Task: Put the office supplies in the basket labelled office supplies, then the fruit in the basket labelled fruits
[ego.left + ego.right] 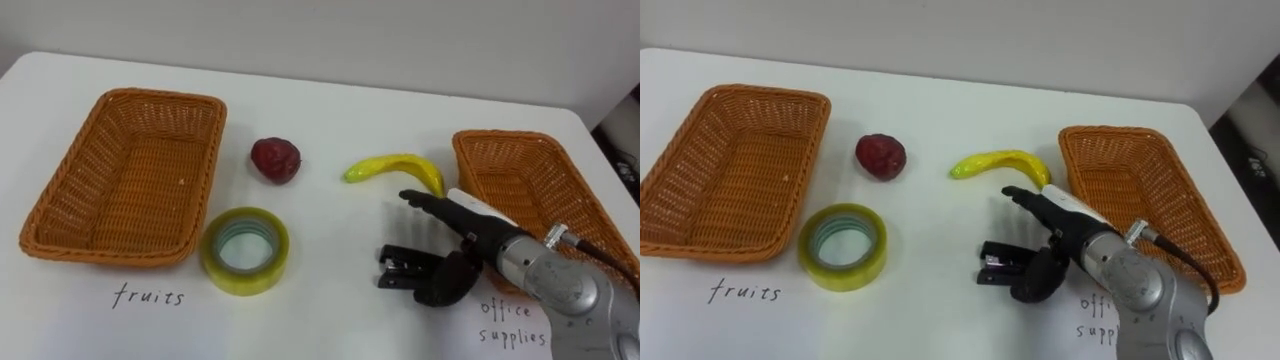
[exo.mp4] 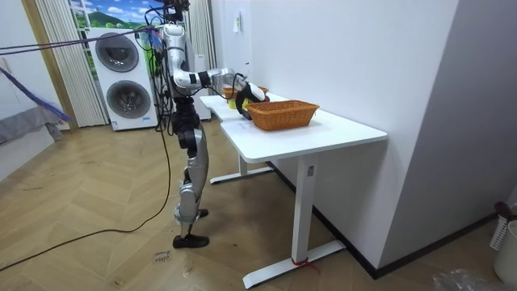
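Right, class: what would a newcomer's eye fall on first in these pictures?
Two orange wicker baskets stand empty on the white table: the left basket and the right basket. Between them lie a red fruit, a yellow banana and a yellowish tape roll. At the lower right, the robot's right hand is at a small black object.

Eyes close over table (image 1: 330, 230); room afar.

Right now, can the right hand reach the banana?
Probably yes. The right hand hangs right beside the banana, stretched toward the small black object, and nothing lies between them to block the way.
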Robot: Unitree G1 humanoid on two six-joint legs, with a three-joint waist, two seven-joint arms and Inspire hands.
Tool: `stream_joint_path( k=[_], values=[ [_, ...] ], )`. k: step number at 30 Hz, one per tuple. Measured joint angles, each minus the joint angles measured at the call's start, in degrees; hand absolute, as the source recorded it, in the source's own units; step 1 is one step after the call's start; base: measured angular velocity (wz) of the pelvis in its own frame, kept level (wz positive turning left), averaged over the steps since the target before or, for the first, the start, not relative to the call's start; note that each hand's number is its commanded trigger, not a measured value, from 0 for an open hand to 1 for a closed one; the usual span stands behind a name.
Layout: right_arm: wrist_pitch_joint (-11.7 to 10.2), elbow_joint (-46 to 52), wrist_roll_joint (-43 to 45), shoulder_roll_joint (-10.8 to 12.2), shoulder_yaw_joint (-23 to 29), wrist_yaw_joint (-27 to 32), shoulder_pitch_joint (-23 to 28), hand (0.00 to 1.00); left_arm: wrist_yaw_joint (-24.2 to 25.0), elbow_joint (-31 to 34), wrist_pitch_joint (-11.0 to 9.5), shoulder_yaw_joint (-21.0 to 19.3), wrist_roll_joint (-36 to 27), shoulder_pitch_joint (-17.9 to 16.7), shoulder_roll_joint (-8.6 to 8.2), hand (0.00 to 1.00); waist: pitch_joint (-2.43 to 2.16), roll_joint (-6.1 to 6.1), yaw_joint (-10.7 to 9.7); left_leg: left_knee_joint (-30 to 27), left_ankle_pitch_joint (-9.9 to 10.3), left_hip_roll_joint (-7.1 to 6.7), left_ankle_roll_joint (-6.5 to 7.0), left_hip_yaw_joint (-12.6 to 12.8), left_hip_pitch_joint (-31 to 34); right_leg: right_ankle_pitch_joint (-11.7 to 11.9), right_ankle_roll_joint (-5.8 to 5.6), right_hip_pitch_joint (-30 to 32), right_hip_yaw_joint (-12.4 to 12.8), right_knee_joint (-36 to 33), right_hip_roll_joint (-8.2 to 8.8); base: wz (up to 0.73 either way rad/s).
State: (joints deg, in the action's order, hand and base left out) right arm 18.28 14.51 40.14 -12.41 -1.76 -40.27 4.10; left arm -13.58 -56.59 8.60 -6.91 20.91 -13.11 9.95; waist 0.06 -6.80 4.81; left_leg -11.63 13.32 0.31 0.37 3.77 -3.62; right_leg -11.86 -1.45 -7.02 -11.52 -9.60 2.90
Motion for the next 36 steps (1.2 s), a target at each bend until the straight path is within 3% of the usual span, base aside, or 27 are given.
stream_joint_path(
  k=[7, 20, 36],
  values=[
    [0.0, 0.0, -0.2, 0.5, -1.9, 1.0, 0.0, 0.0, 0.0, 0.0, 0.0, 1.6, 0.0, -0.4, -0.16, 0.0, -0.08, 0.79, 0.1, 0.0, 0.0, 0.02, 0.01, 0.0, -0.1, 0.0, -0.01, 0.0, -0.1, 0.0, 0.0, 0.0],
    [0.0, 0.0, -1.4, 1.0, -4.0, 0.8, 0.0, 0.0, 0.1, -0.2, 0.0, 1.7, -0.1, -0.3, -0.16, 0.0, -0.01, 0.18, -0.2, 0.0, -0.1, -0.04, 0.04, 0.0, 0.2, 0.0, -0.02, 0.1, -0.3, 0.0, 0.04, 0.0],
    [0.1, -0.4, 0.9, 0.9, -4.4, -0.7, 1.8, 0.0, 0.6, -0.1, 0.2, 1.5, 0.0, 0.0, -0.13, 0.0, -0.24, -0.67, 0.2, 0.0, -0.1, -0.04, 0.05, 0.0, 0.1, 0.0, -0.01, 0.1, -0.1, -0.1, 0.02, 0.0]
  ],
)
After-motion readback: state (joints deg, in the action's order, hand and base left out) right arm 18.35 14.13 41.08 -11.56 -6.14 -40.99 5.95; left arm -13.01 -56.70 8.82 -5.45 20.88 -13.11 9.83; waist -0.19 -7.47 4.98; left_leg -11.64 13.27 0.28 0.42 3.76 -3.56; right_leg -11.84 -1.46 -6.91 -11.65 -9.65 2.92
